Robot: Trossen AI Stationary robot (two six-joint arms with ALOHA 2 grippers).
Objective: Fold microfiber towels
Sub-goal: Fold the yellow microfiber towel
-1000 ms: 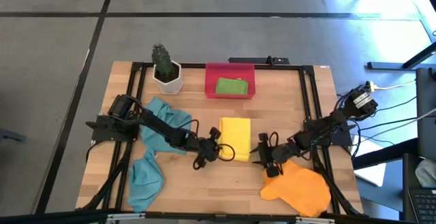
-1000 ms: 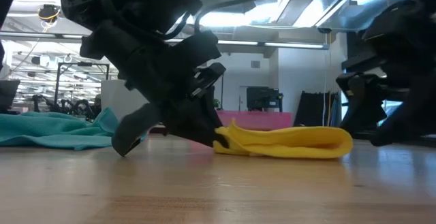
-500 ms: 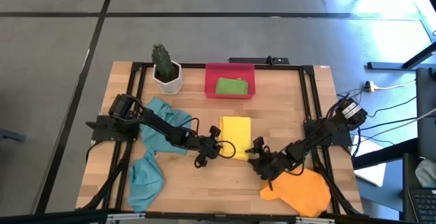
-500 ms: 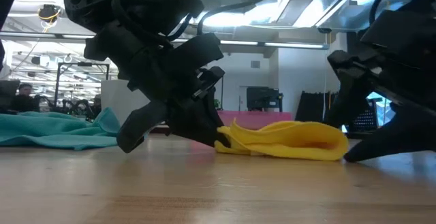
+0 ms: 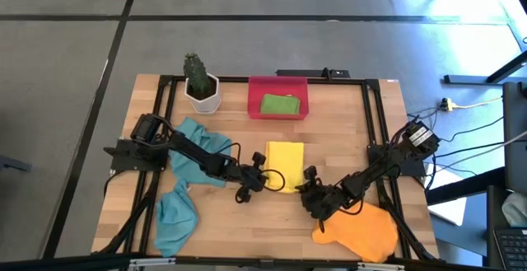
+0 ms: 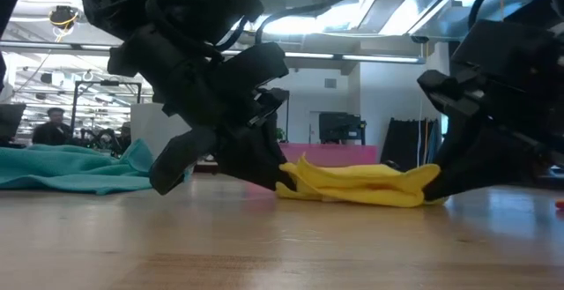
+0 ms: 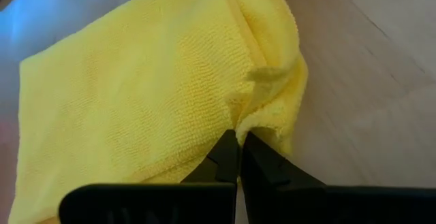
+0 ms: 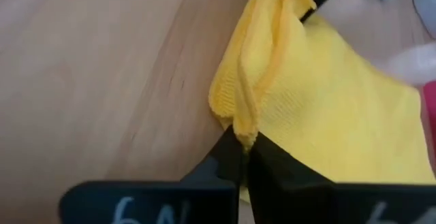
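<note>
High view showed, from left to right, two teal towels (image 5: pixel 183 184) rumpled over the left part of the wooden surface (image 5: pixel 222 238), then the left pincer (image 5: pixel 265 181) pressed together on the near left corner of the yellow towel (image 5: pixel 285 161), then the right pincer (image 5: pixel 306 190) pinching that towel's near right corner, and last the orange towel (image 5: pixel 358 231) lying loose by the front right edge. The yellow towel lay mid-surface as a partly folded rectangle, just in front of the red tray (image 5: pixel 278 84), which held a folded green towel (image 5: pixel 280 105); a potted cactus (image 5: pixel 200 83) stood to the tray's left. Both wrist views showed dark fingertips (image 7: pixel 229 157) closed on bunched, layered edges of soft, nubbly cloth. I judged the step in hand to be the next fold of the yellow towel. Doing it well would mean raising both corners together, level and no higher than needed, keeping the near edge taut between the pincers, carrying it over to meet the far edge squarely, and releasing only once the layers lay flat.
</note>
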